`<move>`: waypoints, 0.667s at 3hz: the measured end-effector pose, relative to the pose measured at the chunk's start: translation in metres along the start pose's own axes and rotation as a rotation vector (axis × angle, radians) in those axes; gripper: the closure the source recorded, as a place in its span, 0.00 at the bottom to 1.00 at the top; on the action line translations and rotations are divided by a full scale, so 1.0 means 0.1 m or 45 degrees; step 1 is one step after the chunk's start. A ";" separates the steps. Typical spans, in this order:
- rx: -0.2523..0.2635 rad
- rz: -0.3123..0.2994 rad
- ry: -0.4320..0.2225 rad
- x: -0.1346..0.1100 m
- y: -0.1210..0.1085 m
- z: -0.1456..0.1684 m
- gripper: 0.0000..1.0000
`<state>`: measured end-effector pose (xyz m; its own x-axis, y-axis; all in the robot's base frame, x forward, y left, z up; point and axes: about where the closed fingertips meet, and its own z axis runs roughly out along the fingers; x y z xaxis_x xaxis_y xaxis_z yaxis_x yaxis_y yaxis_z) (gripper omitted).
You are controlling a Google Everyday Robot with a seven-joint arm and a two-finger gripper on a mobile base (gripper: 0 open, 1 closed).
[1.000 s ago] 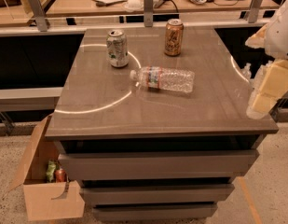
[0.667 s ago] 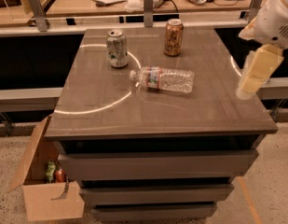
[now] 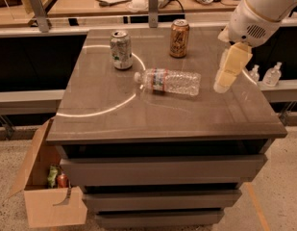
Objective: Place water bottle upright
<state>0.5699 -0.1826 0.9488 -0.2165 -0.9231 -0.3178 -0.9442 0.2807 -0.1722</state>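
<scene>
Lying on the grey tabletop [image 3: 138, 114], water bottle [image 3: 169, 82] rests near the gripper [image 3: 223, 84].

Office workspace, paper-strewn desks [image 3: 85, 1], drawer cabinet [image 3: 162, 167], hand [image 3: 223, 83] above it

A silver-green can [image 3: 121, 49] and a bronze can [image 3: 179, 31] stand upright on the grey table [image 3: 114, 117]. Two small pump bottles [image 3: 272, 74] stand beyond the gripper [image 3: 224, 83], which hangs over the table's right side. A cardboard box [image 3: 47, 206] sits on the floor.

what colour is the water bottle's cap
White cap, camera view; gripper hangs just beyond the water bottle's base.
</scene>
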 end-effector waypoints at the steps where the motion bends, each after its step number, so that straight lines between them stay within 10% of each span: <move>1: -0.027 -0.025 -0.025 -0.20 -0.07 0.29 0.00; 2: -0.048 -0.040 -0.027 -0.39 -0.11 0.54 0.00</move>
<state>0.6022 -0.1357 0.9122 -0.1813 -0.9255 -0.3324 -0.9593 0.2409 -0.1474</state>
